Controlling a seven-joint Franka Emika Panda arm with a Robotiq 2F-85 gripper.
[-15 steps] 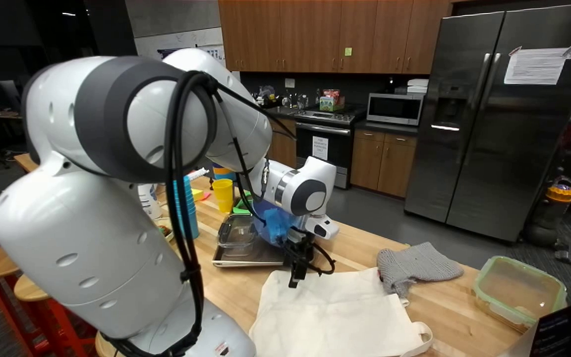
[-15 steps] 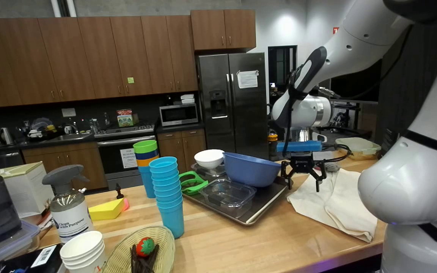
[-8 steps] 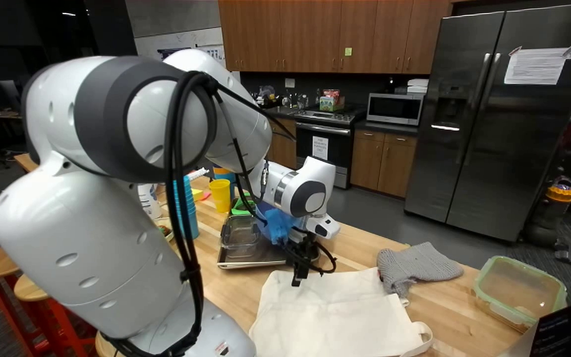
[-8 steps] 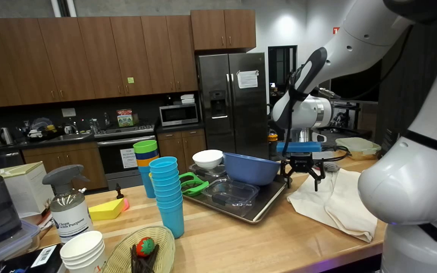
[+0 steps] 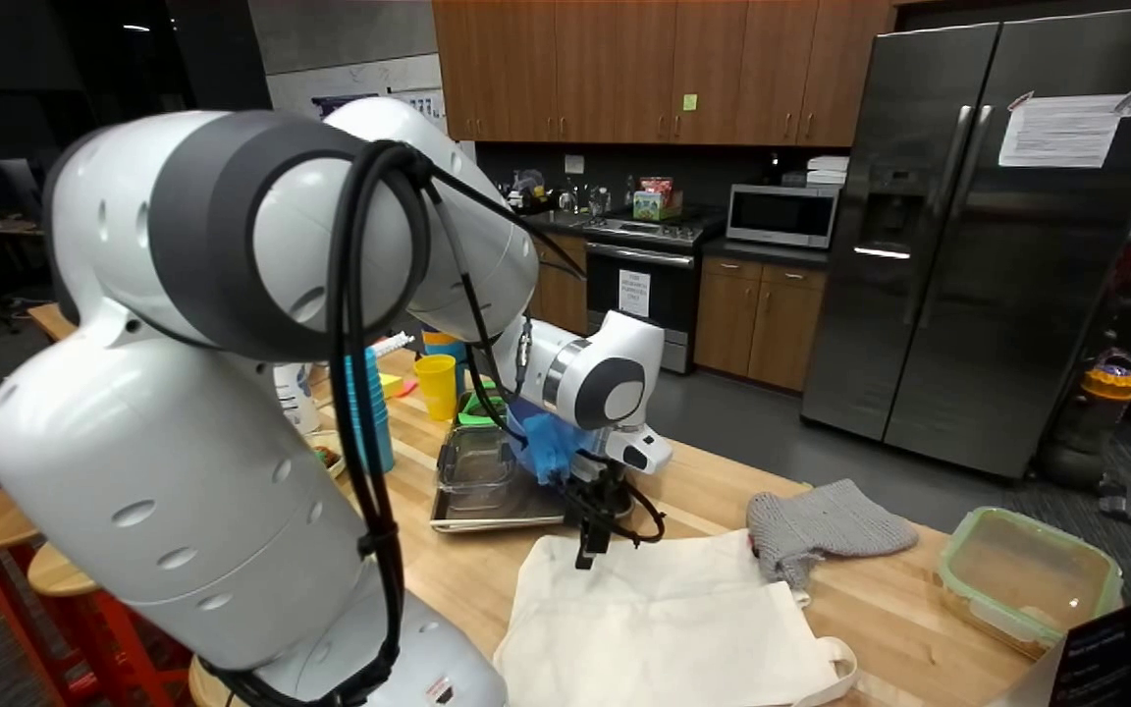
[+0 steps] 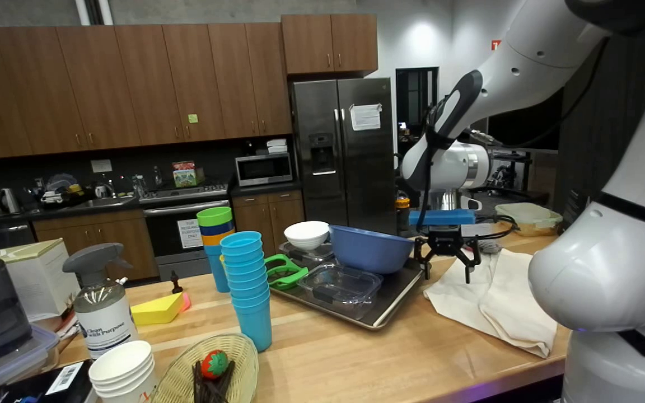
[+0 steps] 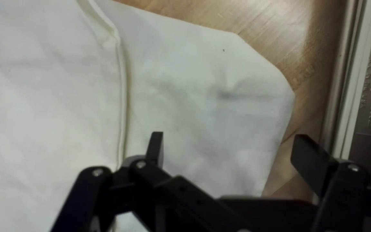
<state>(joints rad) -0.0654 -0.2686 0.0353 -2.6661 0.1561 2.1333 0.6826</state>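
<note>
My gripper (image 7: 229, 141) stands open above the counter with nothing between its fingers. Beneath it lies a cream cloth bag (image 7: 204, 80), flat and partly folded, with a strap loop visible in an exterior view (image 5: 835, 673). One finger (image 7: 155, 145) is over the cloth; the other finger (image 7: 311, 158) is over the wood strip beside the rim of a dark baking tray (image 7: 340, 96). On that tray, in an exterior view, sit a blue bowl (image 6: 370, 252), a clear plastic container (image 6: 342, 288), a white bowl (image 6: 307, 234) and a green-framed item (image 6: 286, 272). The gripper hangs just beside the blue bowl.
A grey knitted cloth (image 5: 826, 530) and a green-rimmed container (image 5: 1032, 579) lie past the bag. Stacked blue cups (image 6: 249, 291), a yellow cup (image 5: 438, 386), a spray bottle (image 6: 104, 313), a wicker basket (image 6: 244, 364) and white cups (image 6: 124, 369) stand on the counter.
Between one second and half a second ago the tray and the things on it shifted and turned slightly, and the yellow cup moved a little. The gripper has barely moved and stays open.
</note>
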